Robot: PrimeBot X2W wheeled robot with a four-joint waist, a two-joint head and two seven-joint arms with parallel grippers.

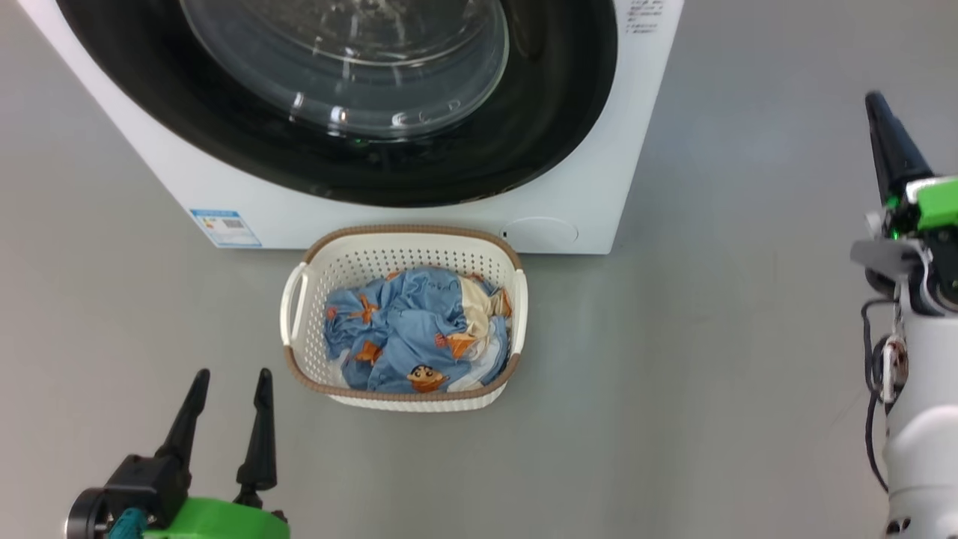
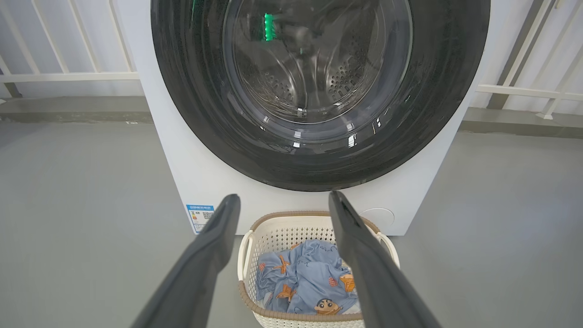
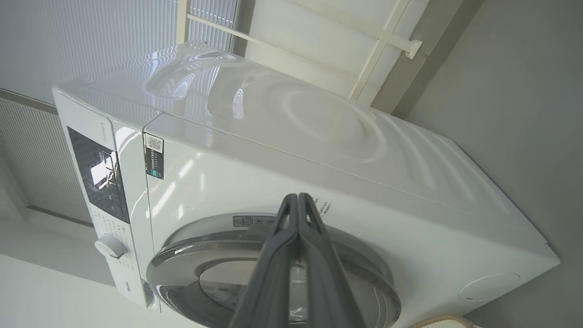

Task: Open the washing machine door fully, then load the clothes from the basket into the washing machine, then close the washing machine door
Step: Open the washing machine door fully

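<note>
My left pincer (image 1: 232,374) sits low, its two fingers spread wide and pointing up. My right pincer (image 3: 298,197) has its fingers pressed flat together, on a white arm (image 1: 920,419) held up at my right.

Big white boxy washing machine (image 3: 319,150): smooth, glossy casing that throws back the light in ripples. Large round washing machine door (image 2: 191,114): wide glossy black rim around a clear, bulging glass centre (image 1: 344,60) with bright highlights; seen from the side, a polished silvery ring (image 3: 182,249) edges it. Behind the glass, the perforated steel drum (image 2: 339,77) has a dull metallic sheen. Small cream-white perforated plastic basket (image 1: 404,262): smooth satin walls, brown rim (image 1: 408,230) textured like weave. Soft blue printed clothes (image 1: 404,329): matt, crumpled cloth. Grey floor (image 1: 711,337): matt and even. Small blue label (image 1: 224,227): flat sticker. Left gripper (image 1: 232,372): matt dark fingers (image 2: 200,269), smooth green plastic housing (image 1: 224,520).
</note>
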